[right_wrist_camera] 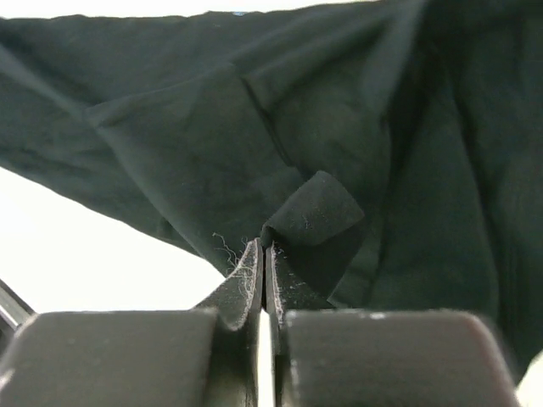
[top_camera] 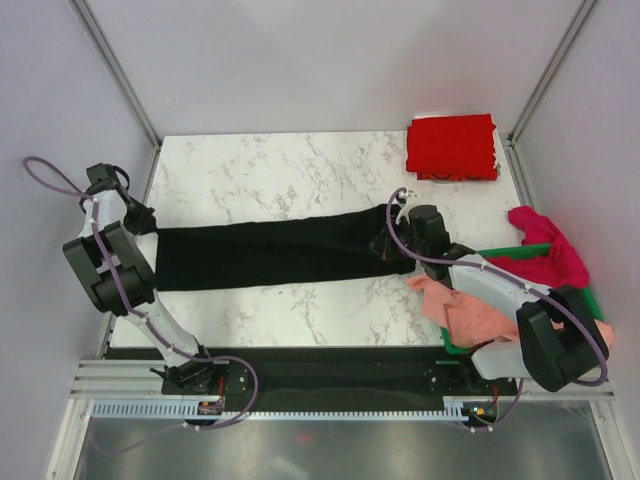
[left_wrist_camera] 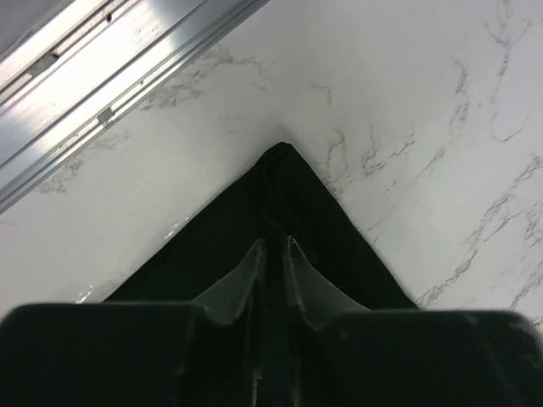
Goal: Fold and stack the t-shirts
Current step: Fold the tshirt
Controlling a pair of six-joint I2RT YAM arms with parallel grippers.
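The black t-shirt (top_camera: 280, 255) lies across the middle of the marble bench (top_camera: 280, 170), drawn out into a long, narrow band running left to right. The left pincer (left_wrist_camera: 273, 246) sits at the left end of the black t-shirt, its two fingers nearly together with only a thin slit between them, and dark cloth fills that slit. Just past the fingertips the cloth tapers to a point on the white surface. The right pincer (right_wrist_camera: 265, 248) is at the right end of the black t-shirt, its fingers pressed tight on a small bunched fold of the cloth; a few loose threads show at the tips, and the fabric spreads in creases beyond.

Beyond the right end of the black t-shirt, in the far corner, the red t-shirt (top_camera: 452, 147) rests as a neat folded square, well apart from the band. To the right of the black t-shirt stands the green bin (top_camera: 593, 300), with the magenta t-shirt (top_camera: 545, 250) draped over its far side and the salmon-pink t-shirt (top_camera: 465, 310) spilling over its left rim, crumpled under the right arm.
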